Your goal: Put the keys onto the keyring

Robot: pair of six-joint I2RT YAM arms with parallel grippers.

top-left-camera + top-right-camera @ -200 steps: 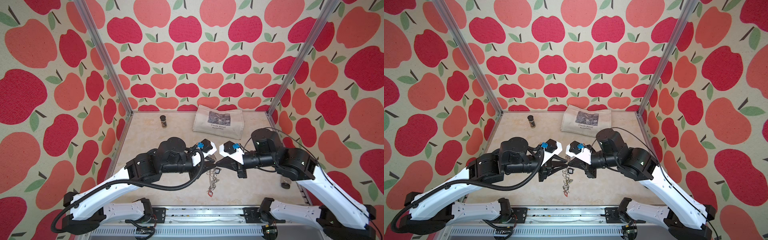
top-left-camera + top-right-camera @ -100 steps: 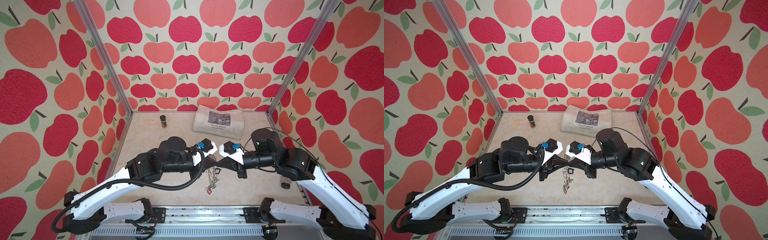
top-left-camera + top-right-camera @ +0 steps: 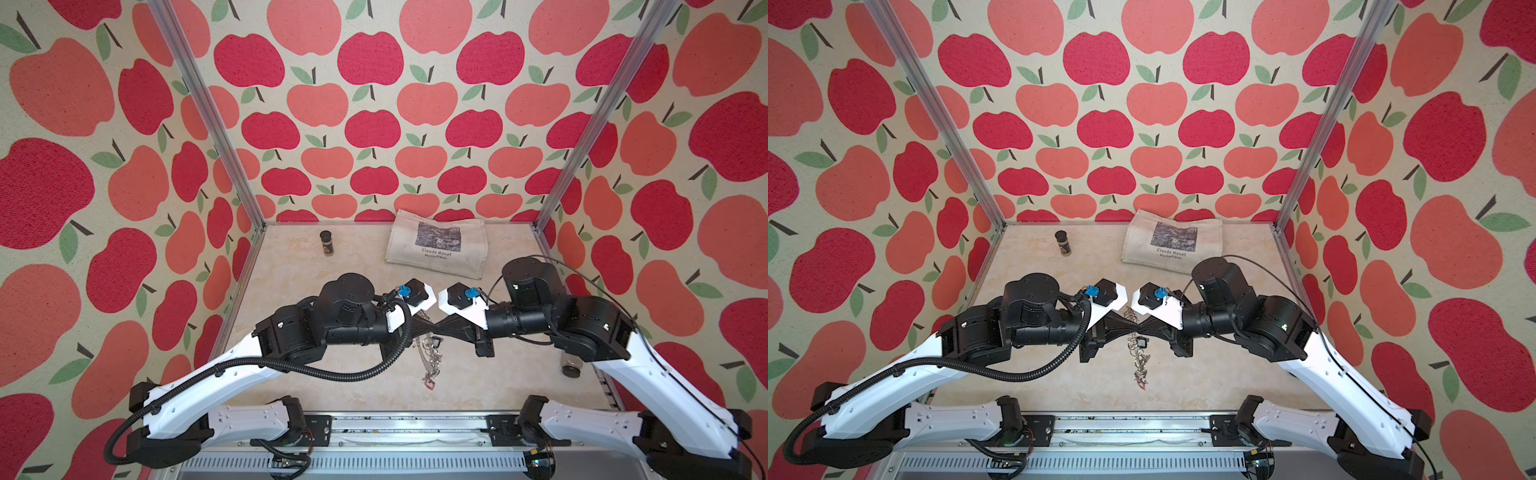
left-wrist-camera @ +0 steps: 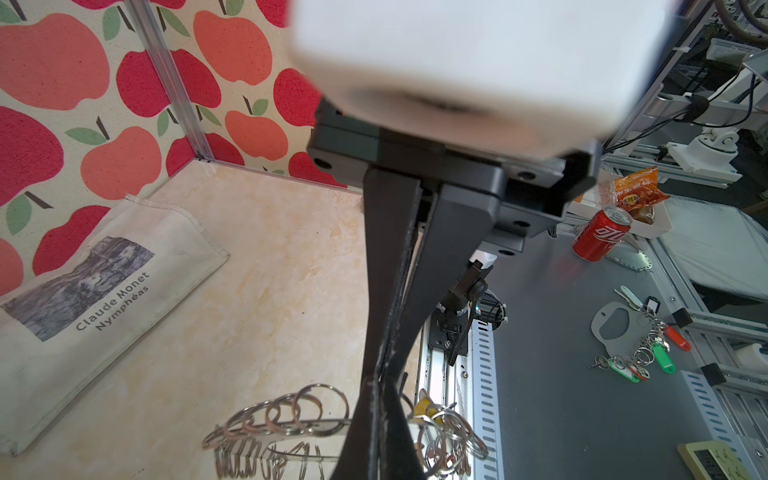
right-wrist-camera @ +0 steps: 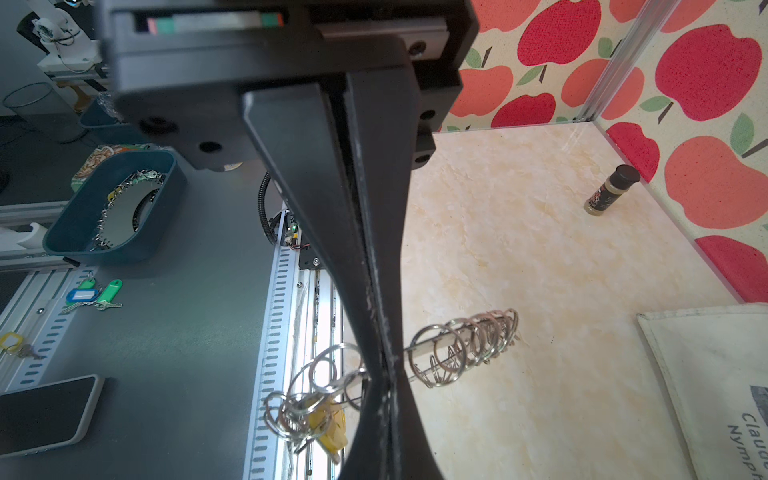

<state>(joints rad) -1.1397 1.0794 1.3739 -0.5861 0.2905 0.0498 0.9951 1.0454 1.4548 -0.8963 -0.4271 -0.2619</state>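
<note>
Left wrist view gives you the left gripper [image 4: 380, 380] clenched, its fingers pressed flat together at the rim of the keyring [image 4: 291, 424]; you cannot tell whether it pinches the disc itself or one of the wire rings. The right gripper [image 5: 384, 374] meets it tip to tip from the opposite side, also clamped onto the keyring's rim. In both top views the keyring shows edge-on, running from the joined tips toward the front rail. The keys [image 3: 1143, 342] show as a small black tag just beside the keyring, right under the tips; the metal blade is too small to make out, and you cannot tell whether it is threaded on. A yellow tag [image 5: 332, 424] hangs among the keyring's wire rings on the rail side of the tips; a red-framed tag [image 3: 428, 383] sits at the keyring's end nearest the rail. A spice jar [image 3: 327, 243] and a canvas bag [image 3: 438, 247] rest on the counter [image 3: 291, 282], well beyond the keyring by the back wall.
</note>
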